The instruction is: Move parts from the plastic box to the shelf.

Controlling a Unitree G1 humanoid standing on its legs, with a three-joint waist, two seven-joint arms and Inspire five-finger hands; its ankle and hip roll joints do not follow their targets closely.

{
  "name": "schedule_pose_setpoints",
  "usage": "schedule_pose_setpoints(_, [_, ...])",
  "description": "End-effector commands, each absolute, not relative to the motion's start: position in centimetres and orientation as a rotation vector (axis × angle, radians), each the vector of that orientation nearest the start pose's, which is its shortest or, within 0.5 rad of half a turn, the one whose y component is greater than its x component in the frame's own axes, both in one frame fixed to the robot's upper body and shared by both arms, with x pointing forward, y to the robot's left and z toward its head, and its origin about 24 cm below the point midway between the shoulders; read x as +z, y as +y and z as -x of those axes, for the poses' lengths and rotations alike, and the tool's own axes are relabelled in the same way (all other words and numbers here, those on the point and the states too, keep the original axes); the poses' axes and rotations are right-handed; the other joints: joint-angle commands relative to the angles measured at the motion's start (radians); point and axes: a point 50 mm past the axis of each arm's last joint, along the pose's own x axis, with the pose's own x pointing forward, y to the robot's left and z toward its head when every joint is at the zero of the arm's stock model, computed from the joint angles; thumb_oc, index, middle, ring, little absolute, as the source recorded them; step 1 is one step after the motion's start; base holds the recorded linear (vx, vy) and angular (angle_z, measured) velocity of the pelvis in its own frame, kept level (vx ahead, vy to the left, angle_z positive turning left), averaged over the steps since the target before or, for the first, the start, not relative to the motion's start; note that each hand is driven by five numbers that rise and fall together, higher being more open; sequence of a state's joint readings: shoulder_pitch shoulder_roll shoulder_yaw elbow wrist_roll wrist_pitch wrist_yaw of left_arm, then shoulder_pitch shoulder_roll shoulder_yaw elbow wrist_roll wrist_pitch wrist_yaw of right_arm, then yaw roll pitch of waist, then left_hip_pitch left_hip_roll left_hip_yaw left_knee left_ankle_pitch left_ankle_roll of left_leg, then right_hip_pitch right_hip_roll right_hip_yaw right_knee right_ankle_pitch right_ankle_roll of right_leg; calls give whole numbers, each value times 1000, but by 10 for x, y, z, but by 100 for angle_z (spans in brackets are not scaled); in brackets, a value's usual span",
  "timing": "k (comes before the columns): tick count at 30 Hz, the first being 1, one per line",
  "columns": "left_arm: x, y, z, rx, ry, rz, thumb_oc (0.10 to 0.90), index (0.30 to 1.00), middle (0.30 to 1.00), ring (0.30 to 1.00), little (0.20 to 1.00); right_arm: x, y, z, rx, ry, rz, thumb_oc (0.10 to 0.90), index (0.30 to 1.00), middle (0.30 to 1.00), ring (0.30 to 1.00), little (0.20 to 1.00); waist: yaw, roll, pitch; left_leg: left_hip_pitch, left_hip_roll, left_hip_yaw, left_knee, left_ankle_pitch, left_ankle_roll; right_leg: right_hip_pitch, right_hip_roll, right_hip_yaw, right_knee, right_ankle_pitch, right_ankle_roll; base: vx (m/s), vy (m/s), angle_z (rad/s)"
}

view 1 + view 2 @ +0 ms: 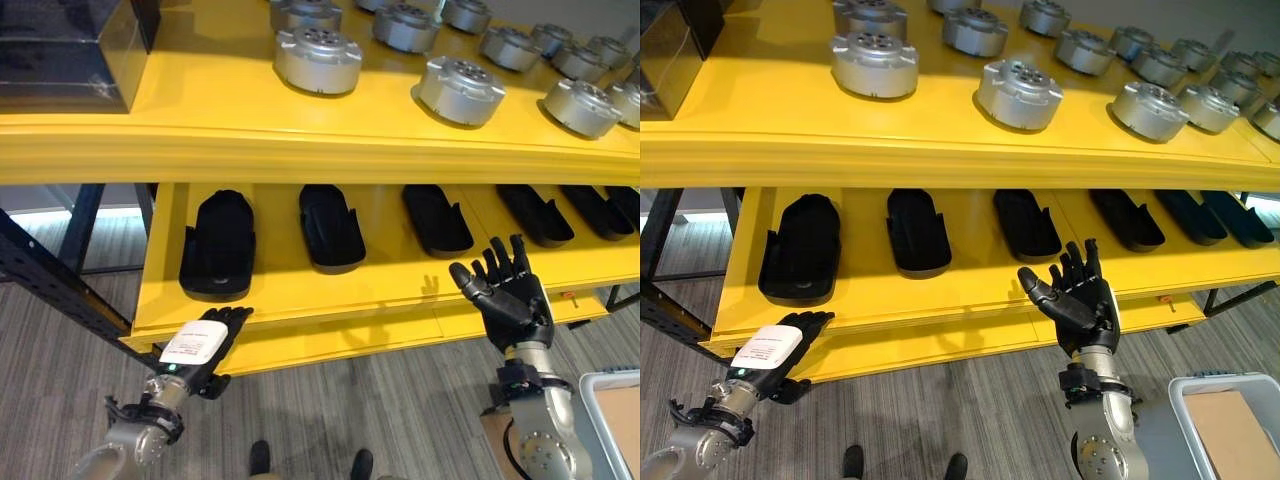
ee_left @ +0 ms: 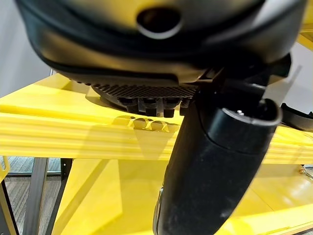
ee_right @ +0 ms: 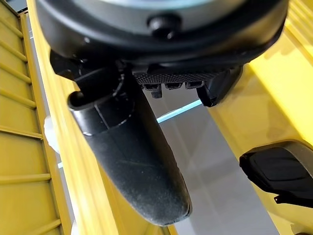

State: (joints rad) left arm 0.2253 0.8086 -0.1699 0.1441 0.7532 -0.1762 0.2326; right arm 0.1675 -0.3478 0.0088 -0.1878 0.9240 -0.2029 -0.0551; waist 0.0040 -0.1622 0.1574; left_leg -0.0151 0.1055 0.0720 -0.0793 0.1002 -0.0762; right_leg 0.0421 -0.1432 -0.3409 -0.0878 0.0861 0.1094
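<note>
Black moulded parts point(image 1: 219, 243) sit in a row on the lower yellow shelf point(image 1: 380, 285); rigid, light, smooth I'd guess, so grip across the narrow sides. Left hand point(image 1: 205, 350) and right hand point(image 1: 505, 295) both relaxed, empty. Plastic box point(image 1: 1230, 425) at lower right.

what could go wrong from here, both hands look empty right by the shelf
1. The left hand sits at the front edge of the lower shelf; reaching in, it may knock the nearest black part.
2. The right hand, open and raised before the same edge, may clip the upper shelf if lifted.
3. The plastic box lies low on the right, so a turn toward it may drag an arm along the shelf.
</note>
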Motion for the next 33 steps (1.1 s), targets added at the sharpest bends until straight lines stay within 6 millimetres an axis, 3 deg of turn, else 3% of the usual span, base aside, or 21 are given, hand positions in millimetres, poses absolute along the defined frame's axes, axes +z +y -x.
schedule_pose_setpoints(1, [66,283,-223,-105,-149,-1557,900,1000,1000,1000,1000,129,-227,-231,-30,-498,-554,900,1000,1000,1000,1000,3,-16,6,85,40,-2,-8,-120,11,19,-39,-2,32,-28,46,0,0,0])
schedule_pose_setpoints(21, [59,316,-228,37,-16,-1622,900,1000,1000,1000,1000,130,-224,-234,-23,-498,-550,900,1000,1000,1000,1000,-1,-22,19,88,40,9,-8,-118,10,13,-39,6,32,-22,48,0,0,0])
schedule_pose_setpoints(33, [56,315,-233,9,-13,-1647,900,1000,1000,1000,1000,131,-224,-233,-12,-498,-551,900,1000,1000,1000,1000,-7,-29,31,86,36,12,-8,-118,12,7,-42,10,35,-20,50,0,0,0])
